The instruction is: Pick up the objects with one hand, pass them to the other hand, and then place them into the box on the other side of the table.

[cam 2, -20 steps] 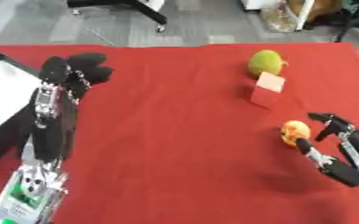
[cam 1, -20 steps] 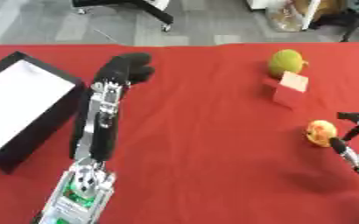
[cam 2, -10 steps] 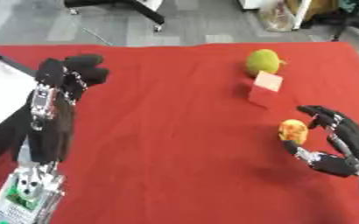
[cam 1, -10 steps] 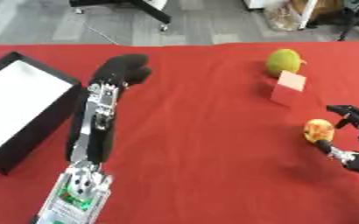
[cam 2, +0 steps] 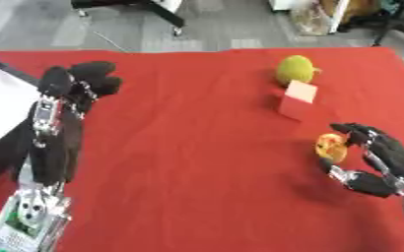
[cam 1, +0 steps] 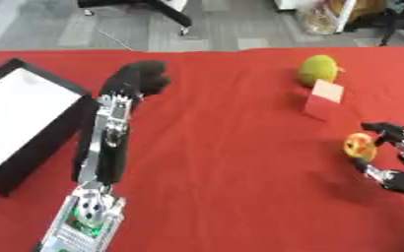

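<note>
Fruit (cam 2: 329, 147), orange-yellow, lies on the red worktop (cam 2: 197, 147) at right; the right hand (cam 2: 380, 160) cups around it, fingers spread, not yet closed. Left hand (cam 1: 136, 81), curled and empty, waits beside the box (cam 1: 24, 118) to receive it.

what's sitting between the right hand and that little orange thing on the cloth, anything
Nothing visible. The right hand is right beside the small orange object, its fingers curved around it from the right side, though contact cannot be told. The pink block and green fruit lie farther back, out of the way.
</note>
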